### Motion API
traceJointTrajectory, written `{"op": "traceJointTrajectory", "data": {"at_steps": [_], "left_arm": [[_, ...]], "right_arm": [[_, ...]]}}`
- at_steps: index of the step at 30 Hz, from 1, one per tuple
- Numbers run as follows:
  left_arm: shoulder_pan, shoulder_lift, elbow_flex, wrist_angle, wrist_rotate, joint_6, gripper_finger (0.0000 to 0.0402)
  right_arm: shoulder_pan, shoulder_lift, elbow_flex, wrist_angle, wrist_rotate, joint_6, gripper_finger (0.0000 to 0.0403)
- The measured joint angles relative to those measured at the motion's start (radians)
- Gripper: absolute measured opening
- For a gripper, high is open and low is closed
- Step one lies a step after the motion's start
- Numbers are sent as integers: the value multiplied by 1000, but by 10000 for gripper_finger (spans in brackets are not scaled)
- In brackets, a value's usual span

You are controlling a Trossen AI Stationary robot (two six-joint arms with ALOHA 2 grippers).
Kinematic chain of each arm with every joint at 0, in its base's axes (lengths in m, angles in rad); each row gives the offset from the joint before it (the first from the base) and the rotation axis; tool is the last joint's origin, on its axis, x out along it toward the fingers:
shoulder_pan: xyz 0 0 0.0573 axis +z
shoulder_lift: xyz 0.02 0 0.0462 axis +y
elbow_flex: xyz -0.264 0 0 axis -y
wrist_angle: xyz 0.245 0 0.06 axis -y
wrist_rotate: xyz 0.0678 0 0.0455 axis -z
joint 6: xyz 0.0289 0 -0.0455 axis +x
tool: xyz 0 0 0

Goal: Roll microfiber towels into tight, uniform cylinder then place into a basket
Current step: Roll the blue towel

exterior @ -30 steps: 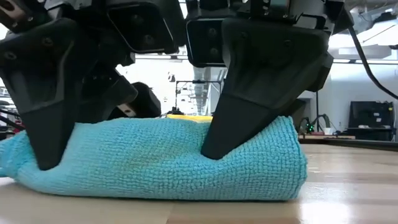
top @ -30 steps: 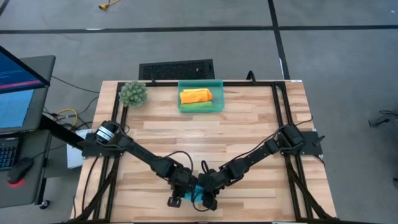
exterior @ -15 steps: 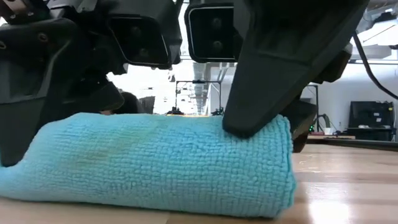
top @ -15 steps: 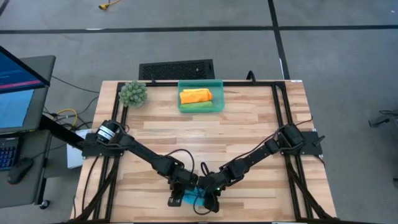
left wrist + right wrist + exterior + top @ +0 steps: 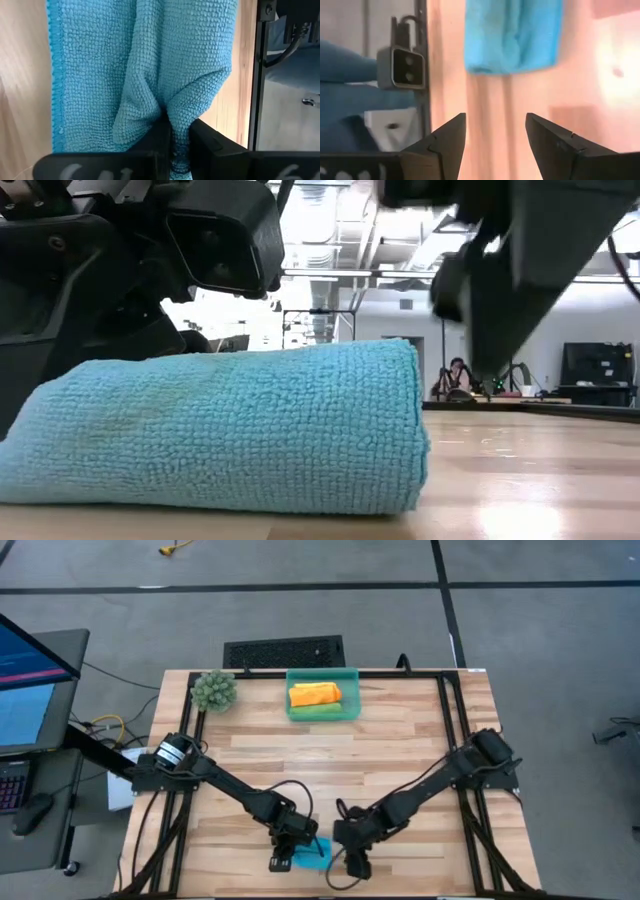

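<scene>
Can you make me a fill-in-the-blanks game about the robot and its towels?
1. The left pincer is pinching the rolled towel that is coloured ___.
2. The right pincer has its fingers ___ and holds nothing.
3. The basket already holds an orange roll and a ___ one.
4. The spiky plant ball sits on the table ___ the basket.

Missing words: blue; open; green; beside

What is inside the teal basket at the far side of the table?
The basket holds an orange towel and a green towel beside it, both rolled. Whether anything lies beneath them cannot be seen.
</scene>
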Motion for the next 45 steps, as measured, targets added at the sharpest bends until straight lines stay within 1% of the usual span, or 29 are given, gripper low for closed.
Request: {"op": "traceJointTrajectory", "data": {"at_steps": [3,7,11,14,18,20,22,24,27,28,30,33,36,40,42,45], "left_arm": [[0,0,0,4,-2,5,25],[3,0,0,16,-2,4,25],[17,0,-1,19,27,3,23],[43,0,-1,20,54,-19,23],[88,0,-2,40,119,-73,23],[110,0,-2,41,151,-108,22],[128,0,-2,41,186,-150,22],[142,0,-2,34,207,-179,23],[160,0,-1,28,224,-220,23],[163,0,-1,21,224,-228,23],[170,0,-1,9,224,-239,22],[172,0,0,-6,221,-244,23],[173,0,0,-15,221,-247,23],[173,0,0,-17,221,-255,23],[173,0,0,-17,221,-257,23],[173,0,0,-16,222,-261,24]], "right_arm": [[29,-59,0,-93,88,-28,230],[62,-128,0,-160,134,-93,230],[82,-173,0,-163,189,-119,230],[79,-181,0,-150,197,-119,230],[69,-170,1,-103,200,-147,230],[58,-145,4,-55,200,-223,230],[62,-135,-2,-61,204,-314,230],[65,-107,6,10,210,-385,230],[75,-69,-2,-5,270,-454,230],[76,-47,-1,40,280,-457,230],[77,-29,1,41,311,-459,230],[82,4,2,101,349,-459,230],[82,16,-1,106,406,-459,230],[73,44,-2,134,408,-459,230],[73,66,4,184,405,-459,230],[73,79,-1,171,406,-453,230]]}}
